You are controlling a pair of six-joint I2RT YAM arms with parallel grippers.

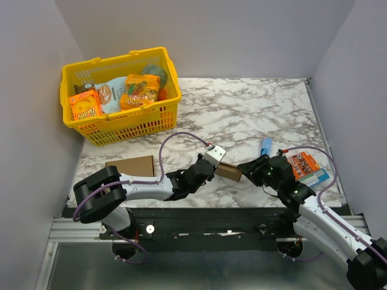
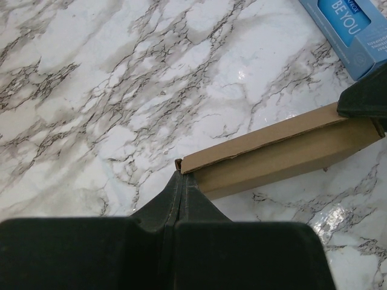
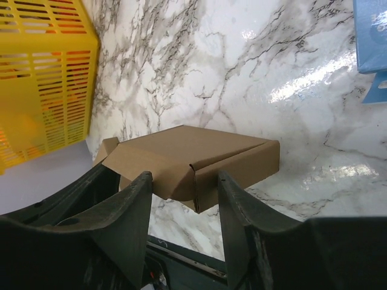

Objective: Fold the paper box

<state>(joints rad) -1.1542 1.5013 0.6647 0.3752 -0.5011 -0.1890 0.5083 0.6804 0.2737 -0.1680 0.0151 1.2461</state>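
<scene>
Seemingly the paper box (image 3: 199, 154) is mostly shaped, its lid flap slightly raised. It lies between both grippers. The left gripper (image 2: 179, 176) is closed against one corner, and the right gripper (image 3: 184, 181) is closed on the opposite end. Tucking the lid remains.

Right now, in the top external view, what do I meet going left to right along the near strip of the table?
flat cardboard rectangle → left end effector → paper box → right end effector → orange packet
</scene>
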